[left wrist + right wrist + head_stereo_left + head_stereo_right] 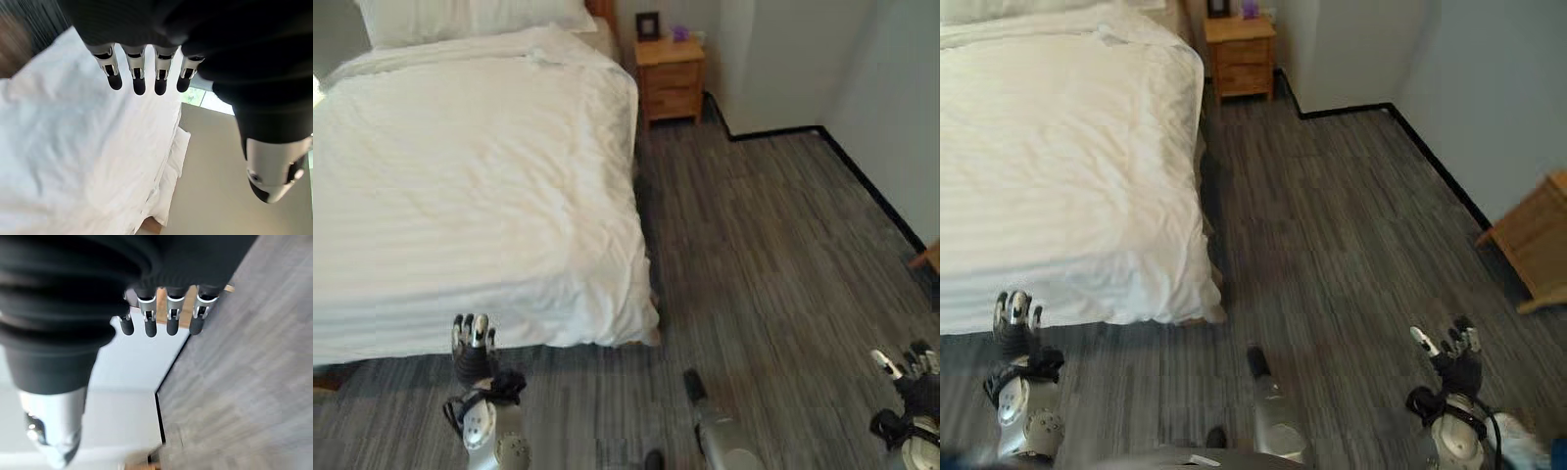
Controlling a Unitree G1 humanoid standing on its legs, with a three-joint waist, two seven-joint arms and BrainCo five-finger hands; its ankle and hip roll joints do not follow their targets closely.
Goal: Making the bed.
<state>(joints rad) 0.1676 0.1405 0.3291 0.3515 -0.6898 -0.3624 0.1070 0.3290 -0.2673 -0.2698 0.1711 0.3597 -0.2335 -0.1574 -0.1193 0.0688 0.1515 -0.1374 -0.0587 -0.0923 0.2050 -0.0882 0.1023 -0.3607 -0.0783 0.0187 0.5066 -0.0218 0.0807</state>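
White duvet lies mostly smooth; both released hands, left hand near its foot edge, right hand over floor, must next reach and straighten.

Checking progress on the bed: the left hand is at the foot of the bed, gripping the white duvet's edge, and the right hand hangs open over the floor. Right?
Not quite. The left hand is at the foot of the bed, but it is open and holds nothing; the left wrist view shows straight fingers above the white duvet, not gripping it. The right hand does hang open over the floor.
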